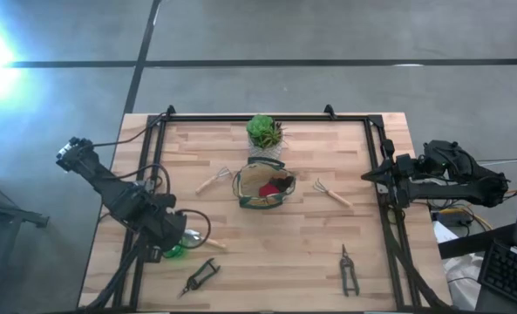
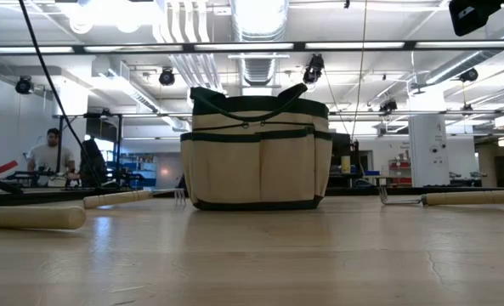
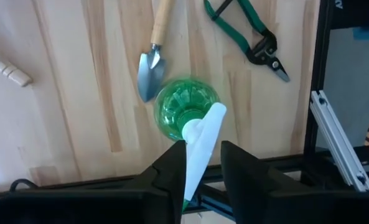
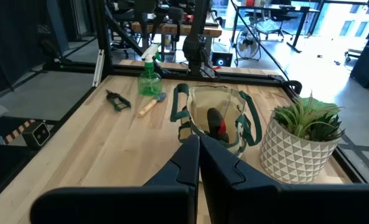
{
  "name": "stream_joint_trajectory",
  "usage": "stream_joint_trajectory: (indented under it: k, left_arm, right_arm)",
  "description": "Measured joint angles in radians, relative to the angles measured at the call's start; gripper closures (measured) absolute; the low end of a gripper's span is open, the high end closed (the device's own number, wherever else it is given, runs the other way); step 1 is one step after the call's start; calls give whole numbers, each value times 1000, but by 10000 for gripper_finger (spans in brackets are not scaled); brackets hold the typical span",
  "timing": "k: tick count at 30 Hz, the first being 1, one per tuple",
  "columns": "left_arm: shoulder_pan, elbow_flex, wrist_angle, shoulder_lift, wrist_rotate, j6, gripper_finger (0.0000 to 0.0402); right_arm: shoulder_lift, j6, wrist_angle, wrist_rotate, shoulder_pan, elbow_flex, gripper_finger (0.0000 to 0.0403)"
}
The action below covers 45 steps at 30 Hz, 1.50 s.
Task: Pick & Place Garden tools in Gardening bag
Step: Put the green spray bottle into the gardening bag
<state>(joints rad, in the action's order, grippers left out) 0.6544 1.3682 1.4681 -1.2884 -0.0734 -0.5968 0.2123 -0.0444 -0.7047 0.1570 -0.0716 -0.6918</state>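
The tan bag with dark green trim (image 1: 262, 185) stands upright at the table's middle, and the red-and-black item (image 4: 216, 124) lies inside it. The green spray bottle with a white head (image 3: 187, 109) stands near the left front of the table, and my left gripper (image 3: 203, 165) is over it, shut on its head. The silver trowel (image 3: 150, 71) lies beside the bottle. One pruner (image 1: 201, 275) lies near the front left and another (image 1: 350, 270) near the front right. Two wooden-handled rake forks (image 1: 213, 180) (image 1: 332, 192) flank the bag. My right gripper (image 1: 367, 177) is shut and empty at the table's right edge. My left gripper has the bottle's white spray head (image 3: 200, 146) between its two fingers (image 3: 175, 165), coming from above and pointing down. The bottle is upright below the fingers, and its base looks to be on the table in the right wrist view (image 4: 149, 92).
A green plant in a white pot (image 1: 264, 133) stands just behind the bag. A black frame (image 1: 384, 166) runs along the table's edges. In the low view the bag (image 2: 258, 149) and wooden handles (image 2: 31, 218) show; a person sits far off in the room.
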Motion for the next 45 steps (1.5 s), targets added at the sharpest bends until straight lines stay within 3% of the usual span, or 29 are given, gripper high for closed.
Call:
stream_joint_trajectory:
  k: [20,25,32,35,40,45]
  left_arm:
    - [22,-61,52,0,-14,-64,307]
    - [21,-95,26,-6,-16,-163,307]
    - [14,-76,61,-3,-199,-228,307]
    - [14,-44,108,0,-185,-254,307]
    - [13,-11,104,32,-62,-320,307]
    - [13,-17,102,97,-44,-399,305]
  right_arm:
    - [0,0,0,0,0,0,394]
    - [0,0,0,0,0,0,394]
    - [0,0,0,0,0,0,394]
    - [0,0,0,0,0,0,394]
    - [0,0,0,0,0,0,394]
    - [0,0,0,0,0,0,394]
